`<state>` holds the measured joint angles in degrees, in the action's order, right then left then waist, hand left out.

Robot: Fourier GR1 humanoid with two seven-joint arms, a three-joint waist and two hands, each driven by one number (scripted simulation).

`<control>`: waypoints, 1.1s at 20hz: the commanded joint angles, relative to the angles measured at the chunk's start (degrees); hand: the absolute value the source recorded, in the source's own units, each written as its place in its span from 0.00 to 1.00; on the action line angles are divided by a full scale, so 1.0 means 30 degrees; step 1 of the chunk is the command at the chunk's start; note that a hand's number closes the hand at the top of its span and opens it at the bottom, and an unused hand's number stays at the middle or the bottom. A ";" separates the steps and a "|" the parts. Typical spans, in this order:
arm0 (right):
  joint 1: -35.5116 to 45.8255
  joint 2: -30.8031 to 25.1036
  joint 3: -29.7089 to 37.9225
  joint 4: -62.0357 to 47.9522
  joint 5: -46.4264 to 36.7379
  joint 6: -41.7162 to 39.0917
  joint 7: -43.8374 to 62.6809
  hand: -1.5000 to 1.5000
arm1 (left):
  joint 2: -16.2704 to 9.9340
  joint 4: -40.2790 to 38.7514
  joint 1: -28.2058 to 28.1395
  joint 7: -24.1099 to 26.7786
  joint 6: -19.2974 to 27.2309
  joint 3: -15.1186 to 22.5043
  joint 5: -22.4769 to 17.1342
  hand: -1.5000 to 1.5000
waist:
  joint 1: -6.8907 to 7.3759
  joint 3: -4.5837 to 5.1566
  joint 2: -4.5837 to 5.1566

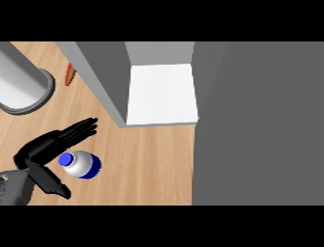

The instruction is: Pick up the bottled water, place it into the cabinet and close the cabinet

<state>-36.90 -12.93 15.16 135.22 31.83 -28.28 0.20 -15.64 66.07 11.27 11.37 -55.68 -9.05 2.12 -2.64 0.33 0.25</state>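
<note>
On the light wooden counter (151,164) a white plastic water bottle with a blue cap (80,163) stands upright, seen from above. The black left hand (45,147) is open around it, fingers straight at its far side, thumb at its near side. Beyond stands a grey cabinet with a white shelf (161,94), a grey cylinder (12,77) to its left.

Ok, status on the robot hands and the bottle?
Left robot hand open beside bottled water, not gripping. Right robot hand not in view. Cabinet open, path clear.

We see a white bottled water (84,165) with a blue cap, a black left hand (51,144) beside it, and a pale wood-grain counter (143,164) beneath it.
</note>
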 commanded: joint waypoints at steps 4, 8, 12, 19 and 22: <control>-0.0651 -0.0578 0.0605 0.2354 0.3360 0.0595 0.0914 0.00 | -0.0043 -0.3754 0.0766 0.5188 0.1422 0.0954 0.2925 0.00 | -0.0054 0.0018 0.0095; -0.1408 -0.0436 0.0490 0.2477 0.3253 0.0012 0.0197 0.00 | -0.0338 -0.5807 0.0397 0.6819 0.0881 0.1231 0.2565 0.00 | -0.0099 0.0005 0.0033; -0.1537 -0.0394 0.0363 0.2181 0.2769 -0.0143 -0.0387 0.00 | -0.0515 -0.7692 0.1455 0.7647 0.0249 0.1865 0.2390 0.00 | -0.0300 0.0021 0.0078; -0.2722 -0.0570 0.0365 0.2705 0.2926 -0.0501 -0.0902 0.00 | 0.0573 -0.8861 0.1759 0.8801 0.0874 0.3461 0.2352 1.00 | -0.0287 0.0014 -0.0007; -0.3171 -0.0780 0.0771 0.2494 0.2950 -0.0710 -0.1305 0.00 | 0.0717 -0.9844 0.1570 0.8830 -0.0146 0.3248 0.1129 1.00 | -0.0446 0.0034 -0.0011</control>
<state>-42.15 -15.61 16.50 134.39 35.35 -30.91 -5.51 -14.59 40.18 16.14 30.82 -45.75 0.08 7.60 -3.58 0.39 0.33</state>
